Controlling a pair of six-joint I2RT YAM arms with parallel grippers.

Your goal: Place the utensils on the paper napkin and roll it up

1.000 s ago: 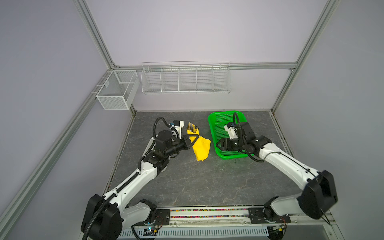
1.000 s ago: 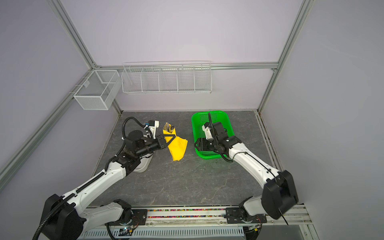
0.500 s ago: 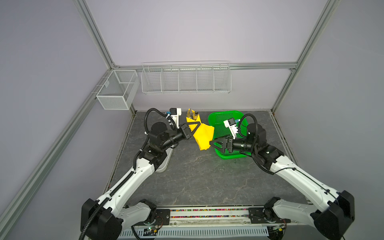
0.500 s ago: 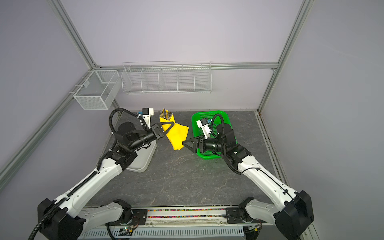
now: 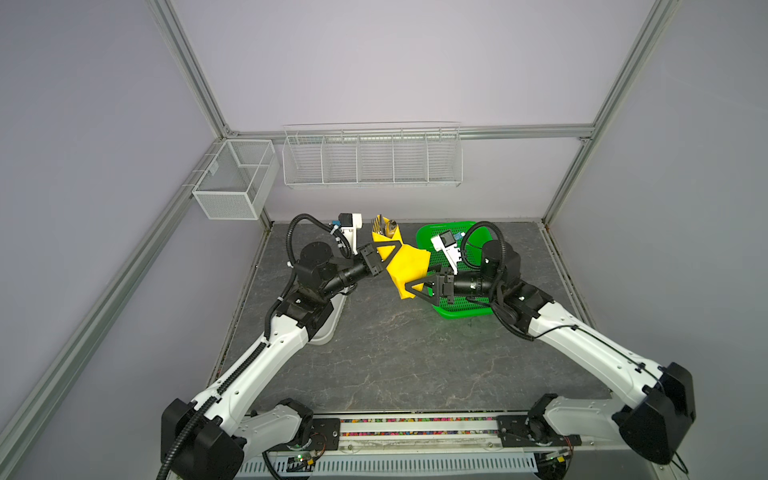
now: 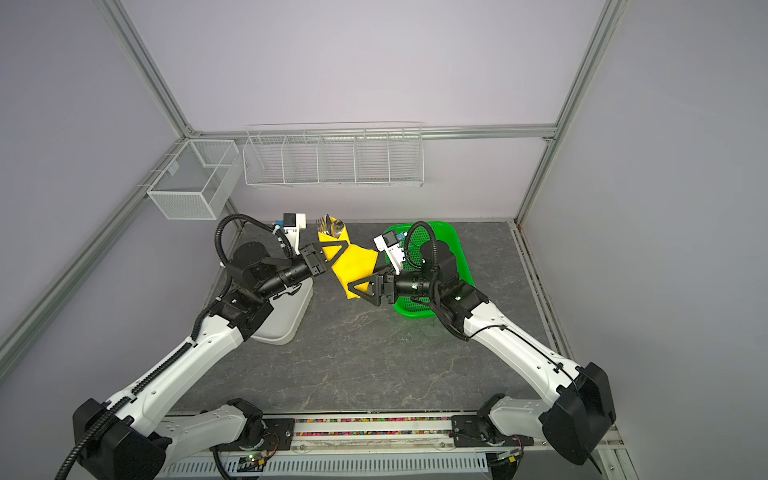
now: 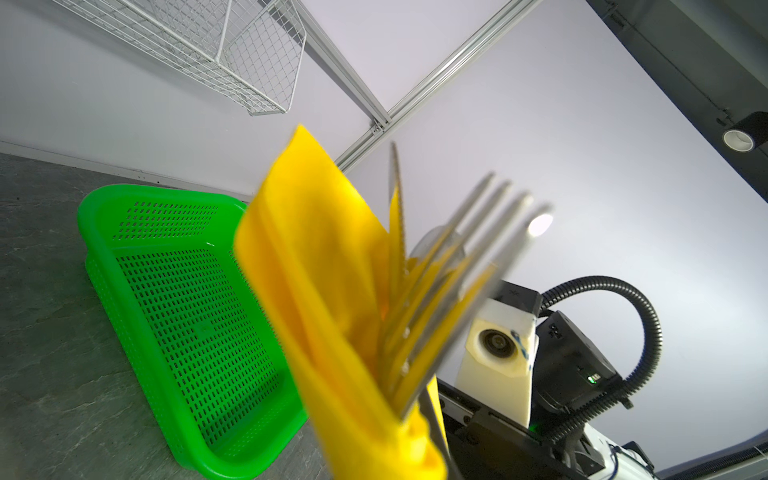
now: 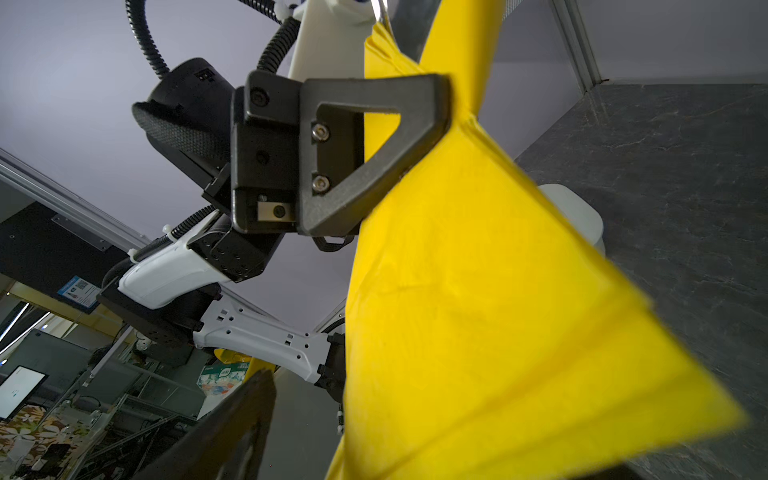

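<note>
The yellow paper napkin [image 5: 409,266] [image 6: 355,266] is wrapped into a loose bundle and held in the air above the table. The utensils [image 5: 384,226] [image 6: 332,226] stick out of its upper end. A fork [image 7: 469,257], a serrated knife edge [image 7: 397,199] and a spoon bowl [image 7: 432,245] show in the left wrist view. My left gripper [image 5: 395,249] [image 6: 340,249] [image 8: 415,124] is shut on the bundle's upper part. My right gripper [image 5: 419,282] [image 6: 361,280] is open, and the napkin's [image 8: 478,311] lower end hangs between its spread fingers [image 8: 232,424].
A green perforated basket [image 5: 461,311] [image 6: 457,249] [image 7: 124,232] sits under the right arm. A white tray [image 5: 328,328] [image 6: 286,316] lies beneath the left arm. Two wire baskets [image 5: 372,156] [image 5: 235,183] hang on the back and left walls.
The left arm has lifted the napkin bundle a little higher in the air. The right gripper has come up out of the basket, opened wide and moved left to the bundle's lower end.
</note>
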